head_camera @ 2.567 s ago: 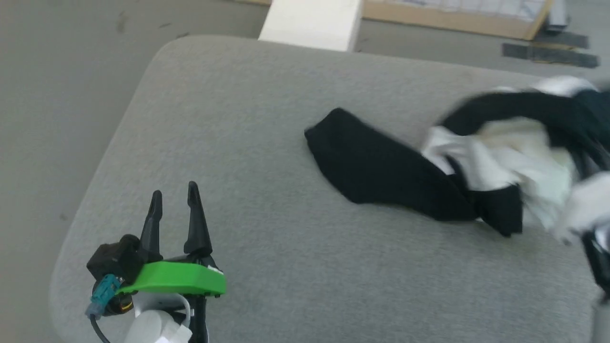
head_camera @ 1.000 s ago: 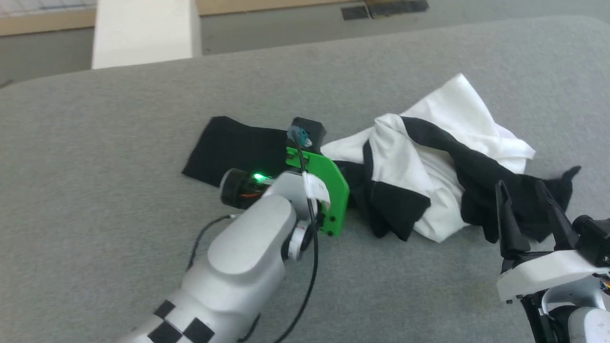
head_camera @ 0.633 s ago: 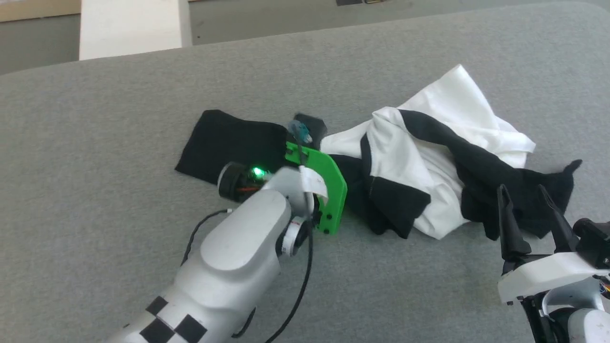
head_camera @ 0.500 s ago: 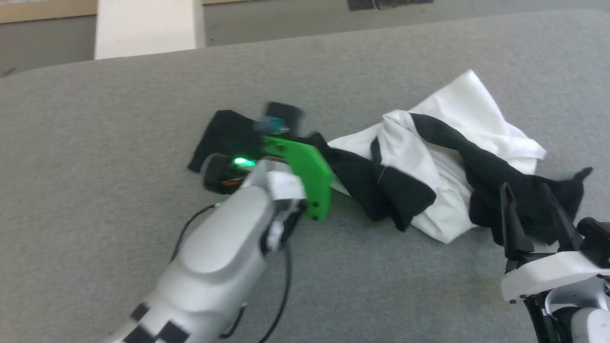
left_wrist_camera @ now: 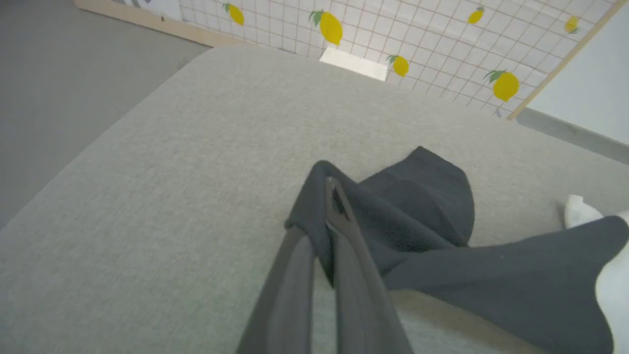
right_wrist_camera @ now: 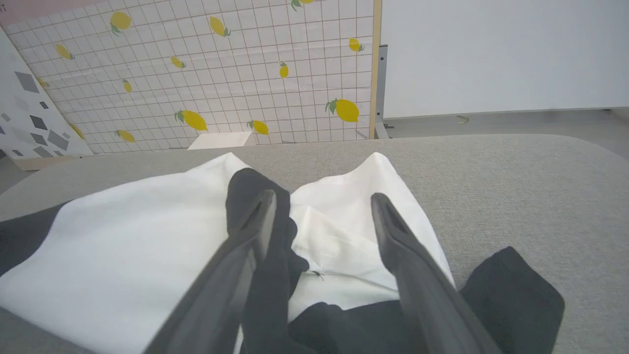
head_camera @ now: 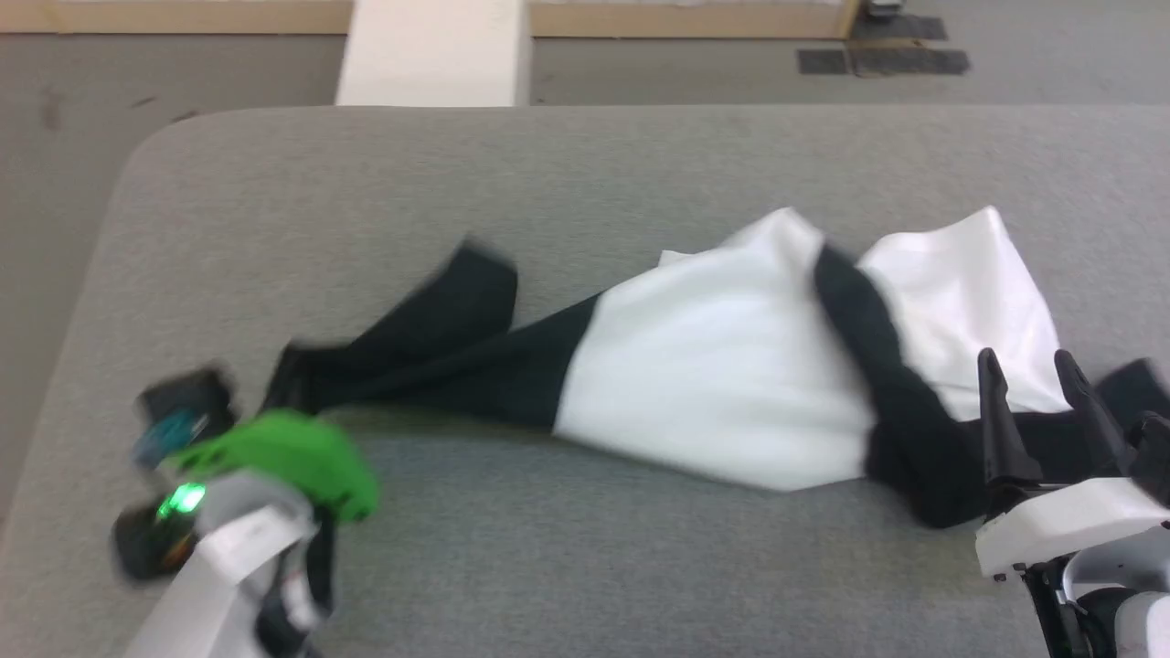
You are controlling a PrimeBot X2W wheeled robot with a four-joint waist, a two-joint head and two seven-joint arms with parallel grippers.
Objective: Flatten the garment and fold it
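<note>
Black sleeve [left_wrist_camera: 422,182] of the one garment [head_camera: 713,393] is pinched in the left gripper [left_wrist_camera: 330,191]; the right gripper [right_wrist_camera: 322,199] gapes empty.

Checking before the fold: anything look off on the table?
The garment is far from flat: a black sleeve lies across the white body, and the black end at the left is stretched, pinched in the shut left hand. The right hand sits open over its near right part.
</note>
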